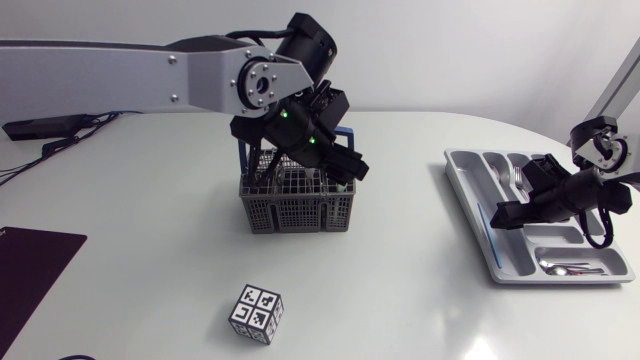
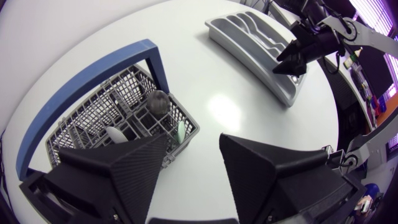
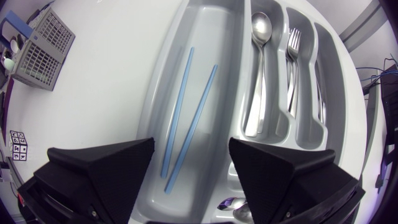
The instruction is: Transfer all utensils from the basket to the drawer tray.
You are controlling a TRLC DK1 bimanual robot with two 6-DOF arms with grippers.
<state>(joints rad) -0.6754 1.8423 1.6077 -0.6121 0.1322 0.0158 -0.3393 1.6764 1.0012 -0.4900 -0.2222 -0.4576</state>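
The grey mesh basket (image 1: 295, 212) with a blue handle (image 2: 93, 81) stands mid-table. It holds a metal spoon (image 2: 158, 101), a white spoon (image 2: 115, 134) and a pale green utensil (image 2: 180, 129). My left gripper (image 1: 340, 170) hangs open just above the basket's right side, nothing between its fingers (image 2: 134, 165). The grey drawer tray (image 1: 455, 160) lies at the right. Two blue chopsticks (image 3: 186, 106) lie in its long compartment, with a spoon (image 3: 260, 37) and forks (image 3: 292, 56) beside them. My right gripper (image 3: 191, 168) is open and empty above the chopsticks.
A cube with black-and-white markers (image 1: 257, 314) sits near the front of the table. A dark mat (image 1: 30, 270) lies at the front left. More spoons (image 1: 570, 267) rest in the tray's near compartment. Bare tabletop lies between basket and tray.
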